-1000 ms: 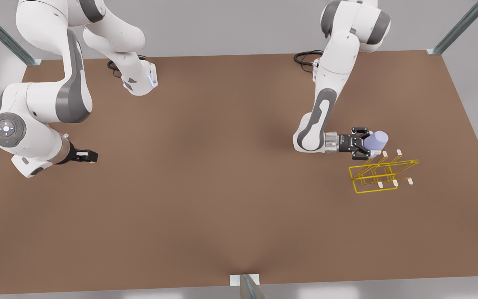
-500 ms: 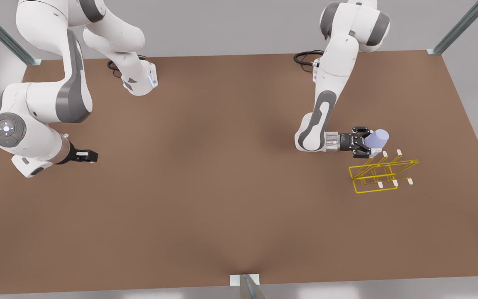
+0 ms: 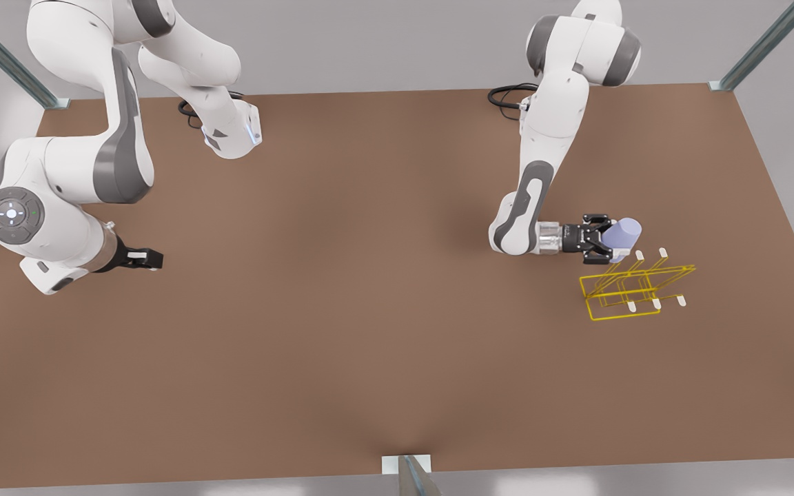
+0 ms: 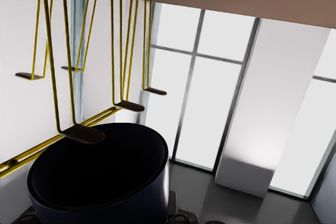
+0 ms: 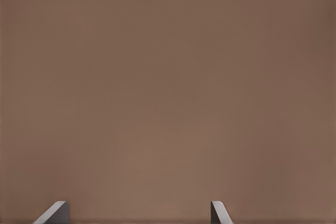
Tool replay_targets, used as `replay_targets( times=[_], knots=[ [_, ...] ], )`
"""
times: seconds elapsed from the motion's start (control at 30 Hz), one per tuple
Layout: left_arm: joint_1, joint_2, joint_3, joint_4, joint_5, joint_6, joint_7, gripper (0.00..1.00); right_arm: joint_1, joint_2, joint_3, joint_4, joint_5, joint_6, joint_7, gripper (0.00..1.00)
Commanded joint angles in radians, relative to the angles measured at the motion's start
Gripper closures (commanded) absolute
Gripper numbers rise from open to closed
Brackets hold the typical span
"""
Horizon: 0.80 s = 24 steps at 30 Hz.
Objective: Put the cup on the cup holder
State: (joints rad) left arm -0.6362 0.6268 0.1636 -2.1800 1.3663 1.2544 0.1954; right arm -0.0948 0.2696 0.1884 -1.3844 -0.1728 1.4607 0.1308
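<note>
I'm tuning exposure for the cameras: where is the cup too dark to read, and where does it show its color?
Left wrist view: the cup looks near-black against bright window panels, held by the left gripper below the cup holder prongs. Front view: evenly lit, lavender. The right gripper waits.

The front view looks down from high above the near edge of the table (image 3: 369,331) and takes in both arms. The left wrist view sits very close behind the cup (image 4: 100,177), facing the cup holder (image 4: 89,72), which the front view shares (image 3: 635,289). The right wrist view faces the bare tabletop closely.
</note>
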Motion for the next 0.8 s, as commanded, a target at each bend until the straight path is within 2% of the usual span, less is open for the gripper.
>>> replay_targets(
  times=[0.0,0.5,0.53,0.57,0.77],
  knots=[
    [0.0,-0.002,0.001,0.006,-0.003,-0.001,-0.062,0.21,0.0,-0.001,0.0,0.001,0.001,0.0,0.001,0.0],
    [0.01,0.059,0.001,0.049,-0.001,0.013,-0.09,0.21,-0.003,-0.003,-0.001,0.001,-0.001,0.0,0.0,0.0],
    [0.01,0.059,0.001,0.049,-0.001,0.013,-0.086,0.06,-0.005,-0.003,-0.003,0.001,-0.001,0.0,0.0,0.0],
    [0.01,0.059,0.001,0.049,-0.003,0.011,-0.086,0.0,-0.003,-0.003,-0.001,0.001,-0.001,0.0,0.001,0.0],
    [0.007,0.059,0.001,0.051,-0.003,0.002,-0.082,0.0,-0.005,-0.003,-0.001,0.001,0.001,-0.003,0.0,0.0]
  ],
)
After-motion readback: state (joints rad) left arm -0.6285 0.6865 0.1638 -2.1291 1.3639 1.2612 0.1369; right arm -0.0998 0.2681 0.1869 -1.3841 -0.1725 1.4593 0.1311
